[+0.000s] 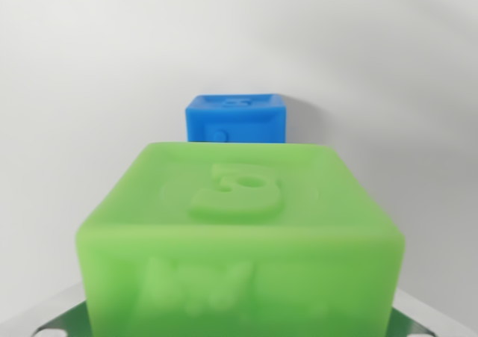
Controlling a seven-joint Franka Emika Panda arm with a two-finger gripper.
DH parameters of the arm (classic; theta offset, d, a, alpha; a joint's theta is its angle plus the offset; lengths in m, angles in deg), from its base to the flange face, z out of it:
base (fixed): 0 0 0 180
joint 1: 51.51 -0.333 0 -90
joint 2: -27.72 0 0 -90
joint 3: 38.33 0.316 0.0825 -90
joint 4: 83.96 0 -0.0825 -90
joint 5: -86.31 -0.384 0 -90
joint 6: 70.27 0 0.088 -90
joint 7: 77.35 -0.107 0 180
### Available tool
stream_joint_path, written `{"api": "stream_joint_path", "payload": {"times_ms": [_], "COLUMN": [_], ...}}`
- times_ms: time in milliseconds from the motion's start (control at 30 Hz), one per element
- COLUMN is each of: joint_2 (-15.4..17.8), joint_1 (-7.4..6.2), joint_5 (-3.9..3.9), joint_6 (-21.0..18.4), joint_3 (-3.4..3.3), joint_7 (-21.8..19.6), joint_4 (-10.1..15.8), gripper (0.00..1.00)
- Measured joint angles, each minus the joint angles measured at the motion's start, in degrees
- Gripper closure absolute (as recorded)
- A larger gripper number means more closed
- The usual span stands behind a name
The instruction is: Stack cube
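Cubes: 2. 1 green cube, close to camera, held in the claw; 1 blue cube behind it, apart. Claw: fingers unseen; exact opening cannot be told.

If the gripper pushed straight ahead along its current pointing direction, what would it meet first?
Probably the blue cube or the white surface; the green cube, which fills the near foreground, is already held. Fingertips aren't visible, so depth is uncertain.

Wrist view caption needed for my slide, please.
Green cube fills the foreground, with a blue cube behind it on a white surface.

Green cube blurred, bottom cropped
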Motion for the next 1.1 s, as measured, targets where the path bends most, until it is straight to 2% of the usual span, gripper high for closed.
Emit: {"api": "stream_joint_path", "payload": {"times_ms": [467, 1100], "joint_2": [-4.3, -8.2], "joint_1": [-0.01, -0.11], "joint_5": [0.08, 0.18], "joint_6": [4.3, 8.0], "joint_3": [-0.03, -0.19], "joint_7": [0.0, 0.0], "joint_4": [0.1, -0.1], "gripper": [1.0, 1.0]}}
